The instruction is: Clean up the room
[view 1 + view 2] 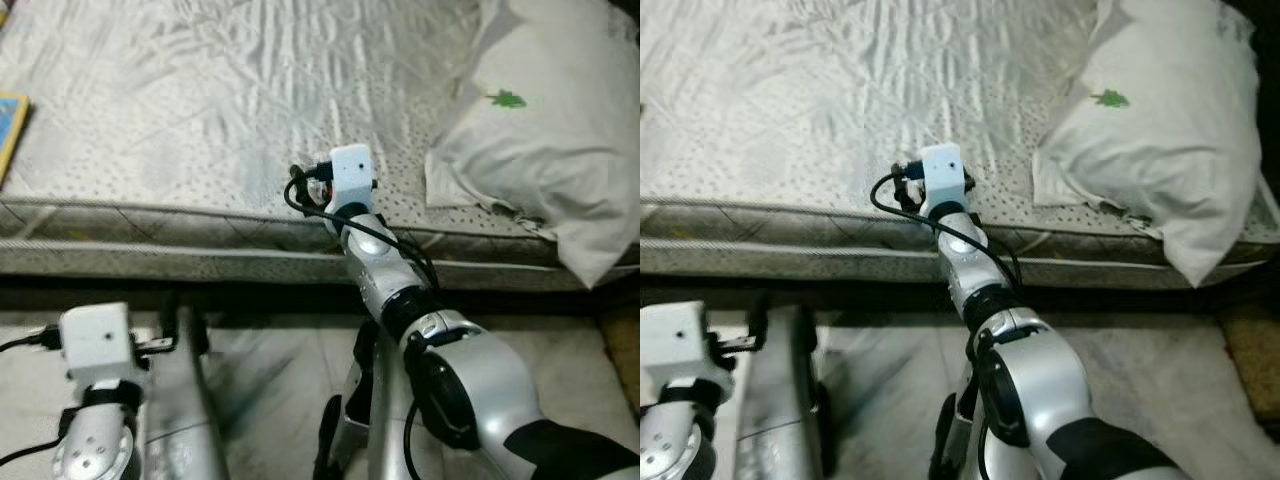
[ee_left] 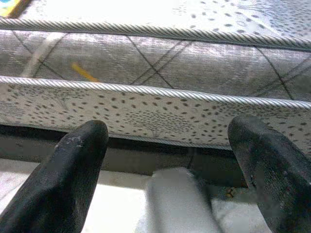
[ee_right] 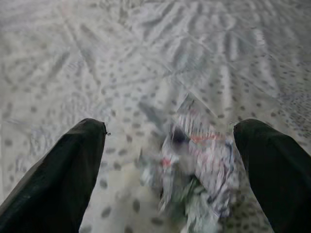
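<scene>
A crumpled printed wrapper (image 3: 194, 174) lies on the grey dotted mattress (image 1: 200, 100), blurred in the right wrist view. My right gripper (image 3: 172, 128) is open, one black finger (image 3: 73, 170) on each side of the wrapper and not touching it. The right arm (image 1: 370, 250) reaches over the bed's front edge; its white wrist camera (image 1: 350, 172) hides the fingers in the eye views. My left gripper (image 2: 170, 128) is open and empty, well above the floor, facing the mattress side (image 2: 155, 63).
A white pillow (image 1: 540, 130) with a green leaf mark lies at the bed's right end, overhanging the edge. A yellow and blue book (image 1: 10, 120) sits at the bed's left edge. Pale marble floor (image 1: 270, 390) runs before the bed.
</scene>
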Tool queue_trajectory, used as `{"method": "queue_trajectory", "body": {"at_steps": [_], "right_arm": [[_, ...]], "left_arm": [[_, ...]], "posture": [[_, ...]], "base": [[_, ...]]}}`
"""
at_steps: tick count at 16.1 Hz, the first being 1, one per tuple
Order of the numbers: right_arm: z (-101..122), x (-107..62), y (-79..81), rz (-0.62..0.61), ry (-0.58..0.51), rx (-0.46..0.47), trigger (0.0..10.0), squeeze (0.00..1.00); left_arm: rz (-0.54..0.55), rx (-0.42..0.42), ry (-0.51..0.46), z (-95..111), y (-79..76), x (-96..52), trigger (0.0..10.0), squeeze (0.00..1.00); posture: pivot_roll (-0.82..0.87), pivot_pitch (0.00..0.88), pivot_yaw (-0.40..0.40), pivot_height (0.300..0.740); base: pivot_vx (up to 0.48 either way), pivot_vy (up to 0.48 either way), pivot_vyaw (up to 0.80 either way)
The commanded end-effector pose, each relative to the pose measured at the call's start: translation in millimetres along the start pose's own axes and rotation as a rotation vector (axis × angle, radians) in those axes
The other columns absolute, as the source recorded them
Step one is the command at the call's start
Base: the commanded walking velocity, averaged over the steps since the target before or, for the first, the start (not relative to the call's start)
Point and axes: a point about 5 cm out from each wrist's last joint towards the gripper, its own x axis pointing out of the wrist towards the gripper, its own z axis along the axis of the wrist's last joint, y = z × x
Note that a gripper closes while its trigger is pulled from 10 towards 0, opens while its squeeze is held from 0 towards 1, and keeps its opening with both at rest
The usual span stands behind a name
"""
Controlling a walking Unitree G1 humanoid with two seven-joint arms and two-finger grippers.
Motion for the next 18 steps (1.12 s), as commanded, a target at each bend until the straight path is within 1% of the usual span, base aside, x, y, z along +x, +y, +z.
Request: {"method": "queue_trajectory", "body": {"at_steps": [1,4,6,8,11,13,14,15,16,17,18], "right_arm": [[-6,-1.2,13.9,0.022,0.038,-0.001,10.0,0.00],[-12,-3.0,19.3,0.041,0.081,-0.007,10.0,0.00],[-8,-0.6,25.0,0.043,0.077,-0.022,10.0,0.00],[-5,0.8,25.2,0.029,0.071,-0.047,10.0,0.00],[7,6.2,23.9,-0.032,0.035,-0.122,10.0,0.00],[9,8.0,19.8,-0.092,0.046,-0.164,10.0,0.00],[8,8.0,18.3,-0.110,0.059,-0.165,8.2,0.00],[7,8.0,18.1,-0.116,0.075,-0.166,1.3,0.00],[7,8.2,18.5,-0.118,0.080,-0.168,0.0,0.00],[7,8.4,19.8,-0.118,0.081,-0.176,0.0,0.00],[7,8.3,21.4,-0.118,0.088,-0.187,0.4,0.00]], "left_arm": [[0.012,0.016,0.012,0,1.0,-6.5,10.0,0.00],[0.030,-0.004,0.054,-3,4.3,-16.1,10.0,0.00],[0.051,-0.016,0.073,-5,7.7,-20.1,10.0,0.00],[0.048,-0.017,0.076,-5,6.2,-22.1,10.0,0.00],[0.049,-0.021,0.079,-4,5.6,-21.5,10.0,0.00],[0.055,-0.024,0.078,-4,6.3,-20.2,10.0,0.00],[0.059,-0.024,0.075,-3,6.7,-19.8,10.0,0.00],[0.062,-0.024,0.074,-4,6.8,-19.9,10.0,0.00],[0.063,-0.024,0.073,-4,6.7,-19.2,10.0,0.00],[0.064,-0.023,0.071,-3,6.6,-18.6,10.0,0.00],[0.066,-0.022,0.068,-3,7.0,-17.6,10.0,0.00]], "posture": [[0.30,0.266,-0.205,0.483],[0.32,0.292,-0.212,0.483],[0.32,0.307,-0.215,0.483],[0.31,0.312,-0.217,0.483],[0.31,0.314,-0.221,0.483],[0.31,0.309,-0.229,0.483],[0.31,0.307,-0.231,0.483],[0.32,0.304,-0.232,0.483],[0.32,0.300,-0.233,0.483],[0.32,0.297,-0.234,0.483],[0.33,0.296,-0.235,0.483]], "base": [[0.000,0.000,0.00],[0.000,0.000,0.00],[0.000,0.000,0.00],[0.000,0.000,0.00],[0.000,0.000,0.00],[0.000,0.000,0.00],[0.000,0.000,0.00],[0.000,0.000,0.00],[0.000,0.000,0.00],[0.000,0.000,0.00],[0.000,0.000,0.00]]}}
